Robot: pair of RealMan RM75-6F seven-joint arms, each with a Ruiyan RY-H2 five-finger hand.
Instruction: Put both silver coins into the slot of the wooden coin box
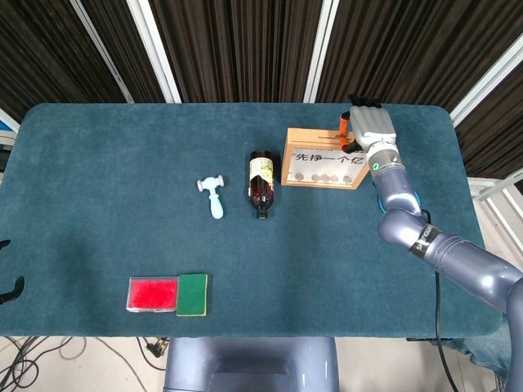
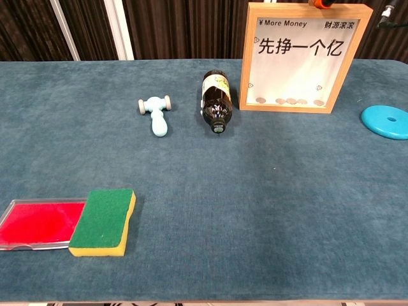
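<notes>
The wooden coin box (image 1: 288,159) stands upright at the back right of the table, and its glass front (image 2: 245,64) carries printed characters. Several coins (image 2: 290,101) lie along the bottom inside it. My right hand (image 1: 370,126) hangs over the box's top right end with its fingers curled down onto the top edge. One orange fingertip (image 2: 322,2) shows at that edge in the chest view. No coin is visible in the hand or loose on the table. Only two dark fingertips (image 1: 8,287) of my left hand show, apart, at the left edge of the table.
A brown bottle (image 1: 261,181) lies just left of the box, and a pale blue toy hammer (image 1: 214,196) lies further left. A blue disc (image 2: 386,121) sits right of the box, under my right forearm. A red tray (image 2: 37,223) and a green sponge (image 2: 103,221) lie front left.
</notes>
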